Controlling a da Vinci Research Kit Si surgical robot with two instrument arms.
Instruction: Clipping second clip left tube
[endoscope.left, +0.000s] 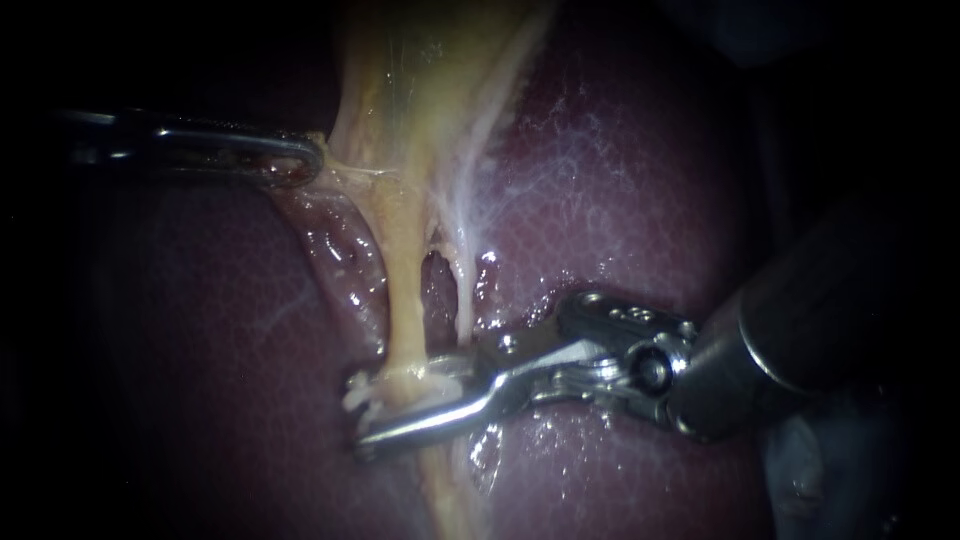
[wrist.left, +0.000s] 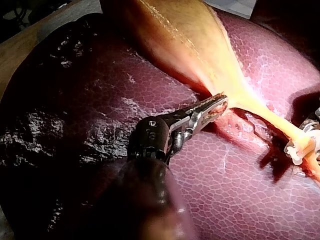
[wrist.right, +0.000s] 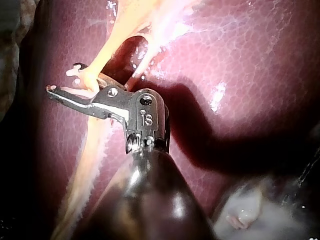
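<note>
Endoscope view, right instrument (endoscope.left: 388, 404) jaws parted astride left tube (endoscope.left: 405, 310), left instrument (endoscope.left: 300, 160) jaws pinching gallbladder (endoscope.left: 400, 80) edge

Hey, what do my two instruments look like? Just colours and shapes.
Left instrument: dark glossy round shaft, black wrist joint, two short silver jaws with toothed inner faces. Right instrument: dark rounded shaft, silver hinged wrist with small round pins and holes, two long, slim, slightly curved silver jaws.
</note>
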